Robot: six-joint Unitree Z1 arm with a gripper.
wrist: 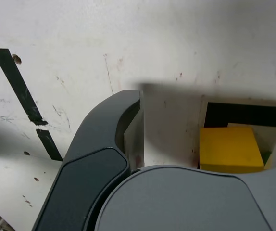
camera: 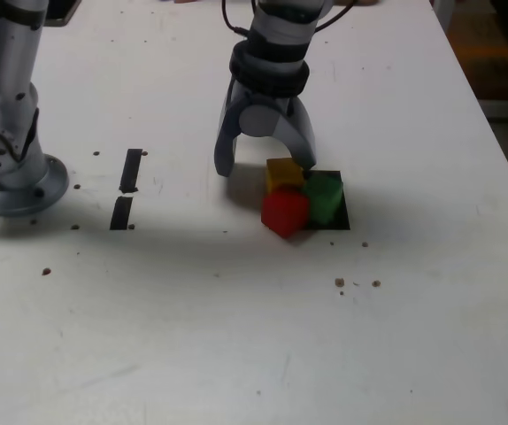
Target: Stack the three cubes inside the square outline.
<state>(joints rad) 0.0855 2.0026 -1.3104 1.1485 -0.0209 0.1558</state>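
— Where is your end effector right now?

— Low over the counter, pointing down, with my jaws spread wide and the yellow cube between them, not gripped. In the exterior view one finger comes down on bare counter at about nine o'clock of the yellow cube; the other finger sits just over that cube's far edge. I cannot tell whether it touches.

— And the cubes?

— All three are bunched together, each on the counter, none stacked. The yellow one is at the back. The red cube is in front of it, at roughly six o'clock, turned cornerwise. The green cube is at about four o'clock of the yellow one, close beside the red.

— Are they inside the square outline?

— Partly. Green stands within the black tape. Red hangs over the near edge. Yellow sits at the corner; my wrist view shows it against the tape.

— Anything else nearby?

— Two short black tape strips, well apart toward nine o'clock.
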